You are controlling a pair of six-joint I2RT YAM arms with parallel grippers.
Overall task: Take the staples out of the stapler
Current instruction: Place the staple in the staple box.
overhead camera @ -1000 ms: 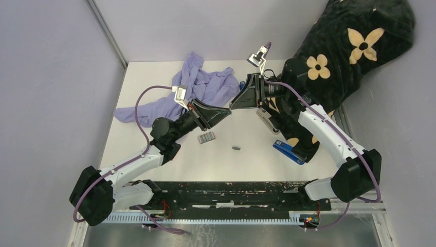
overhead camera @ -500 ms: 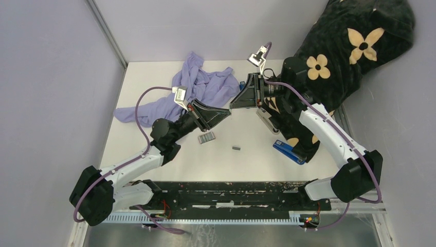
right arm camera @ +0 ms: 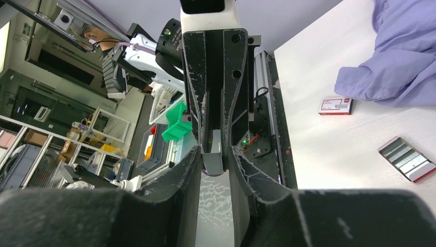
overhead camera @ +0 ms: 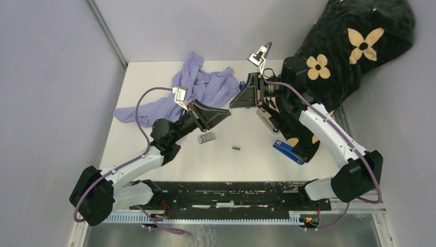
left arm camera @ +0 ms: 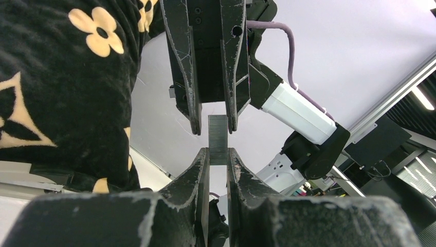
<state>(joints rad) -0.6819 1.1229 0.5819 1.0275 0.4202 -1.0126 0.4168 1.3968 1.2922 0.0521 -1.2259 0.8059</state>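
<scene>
- One staple strip (left arm camera: pixel 218 139) is out of the stapler, held in mid-air over the counter (overhead camera: pixel 252 165) between both arms; a second short strip (overhead camera: pixel 236 148) lies on the counter.
- Left tool (left arm camera: pixel 218 153): clamped on one end of the staple strip.
- Right tool (left arm camera: pixel 214 129): jaws narrow around the other end; whether it grips cannot be told.
- Outstanding, by judgement: setting it down. What the grey stapler (overhead camera: pixel 267 122) contains is not visible.
- Appearance: silver-grey, finely ribbed, straight.

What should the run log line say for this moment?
place: mid-air | left pincer: shut on staple strip | right pincer: around the staple strip's far end, gap on one side
</scene>
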